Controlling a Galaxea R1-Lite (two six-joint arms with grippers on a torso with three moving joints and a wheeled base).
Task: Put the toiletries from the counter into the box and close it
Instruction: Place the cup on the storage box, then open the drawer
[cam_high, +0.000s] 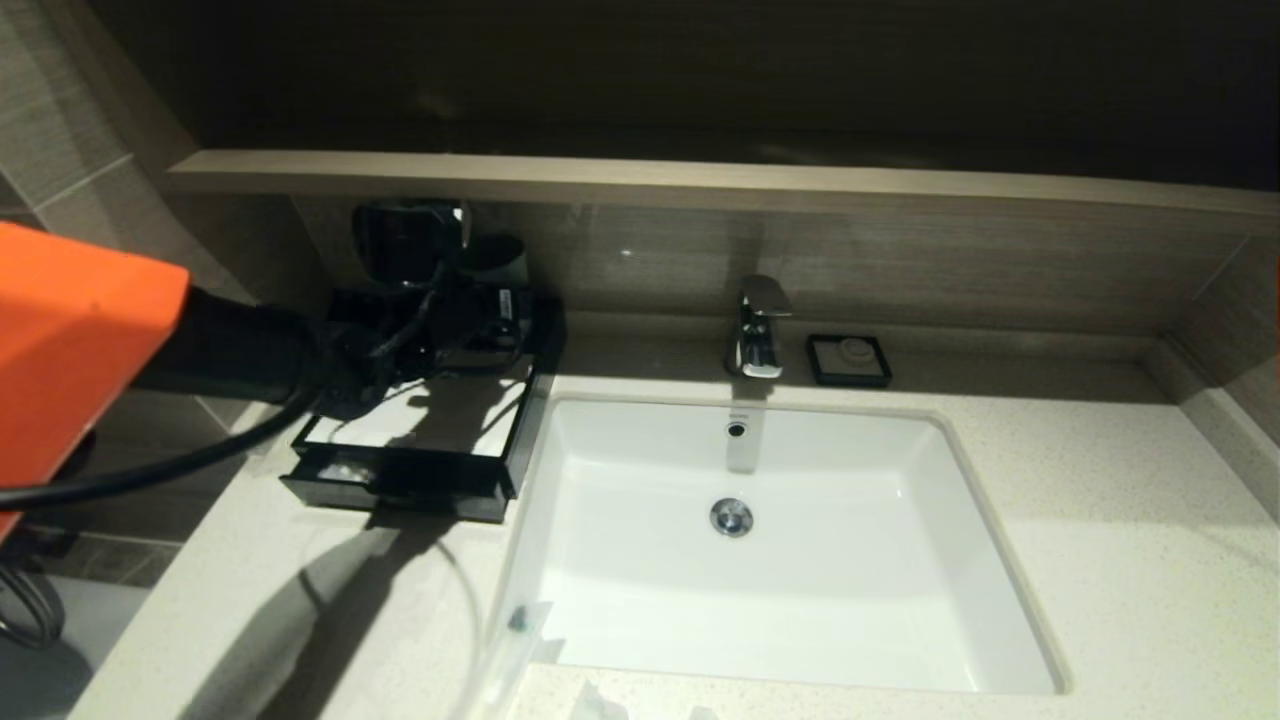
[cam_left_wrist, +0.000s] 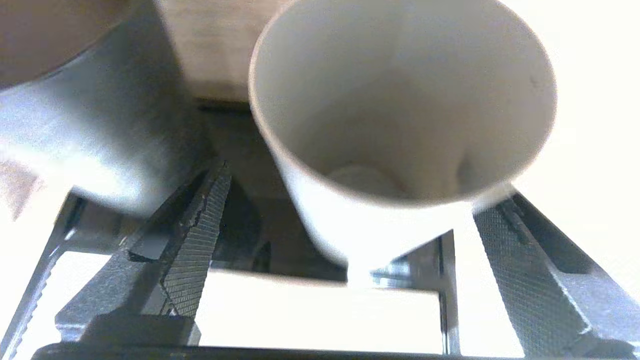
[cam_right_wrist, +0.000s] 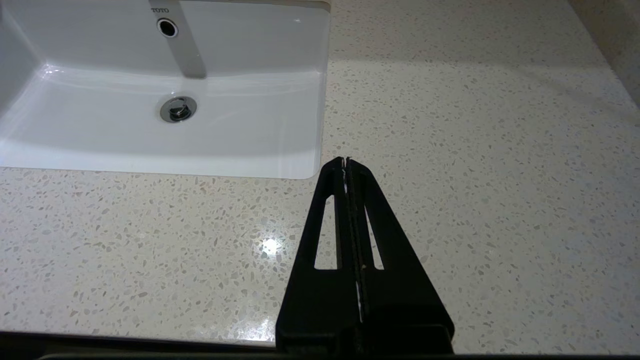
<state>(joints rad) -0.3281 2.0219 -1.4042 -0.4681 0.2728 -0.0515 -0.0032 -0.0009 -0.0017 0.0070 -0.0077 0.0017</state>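
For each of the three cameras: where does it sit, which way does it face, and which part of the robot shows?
Head view: from above, facing down at the counter, sink and box; left arm shows.
Left wrist view: behind the open left hand, facing the white cup above the box.
Right wrist view: behind the shut right hand, facing counter and sink.
Shared: head and right wrist views both show the sink drain.
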